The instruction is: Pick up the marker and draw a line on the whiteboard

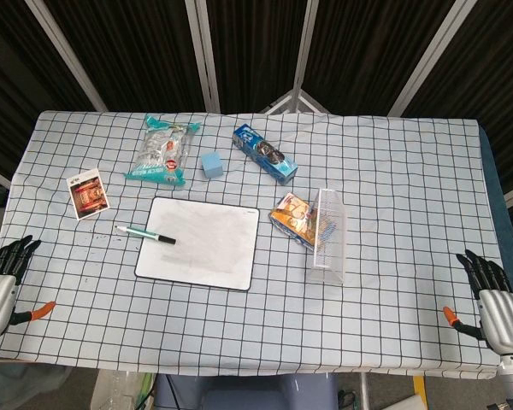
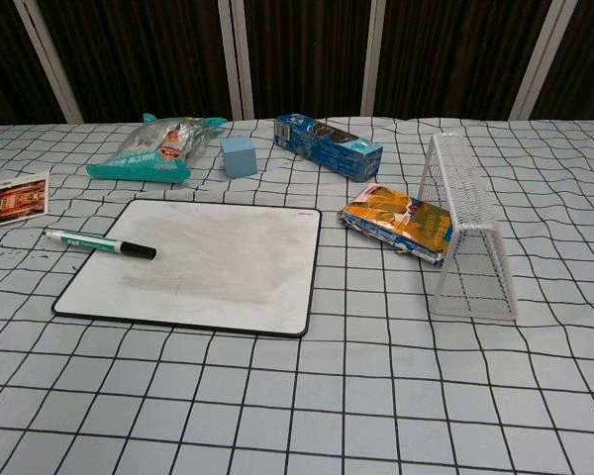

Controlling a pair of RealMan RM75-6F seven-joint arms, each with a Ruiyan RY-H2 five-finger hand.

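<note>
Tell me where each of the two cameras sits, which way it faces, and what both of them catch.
Head view: high above the near table edge, looking steeply down; the left hand and right hand show at the bottom corners, fingers apart, empty.
Chest view: lower, but well above the table, facing forward across the checked cloth; no part of the robot shows.
Shared: the whiteboard, the marker lying across its left edge, and the wire basket on its side.

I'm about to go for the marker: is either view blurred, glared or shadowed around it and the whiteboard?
Head view: sharp and evenly lit, marker clear across the whiteboard's left edge, no glare, only grey smudges; left hand and right hand sit at the frame edges. Chest view: also sharp, soft shadows, marker crisp, neither hand shows.
</note>
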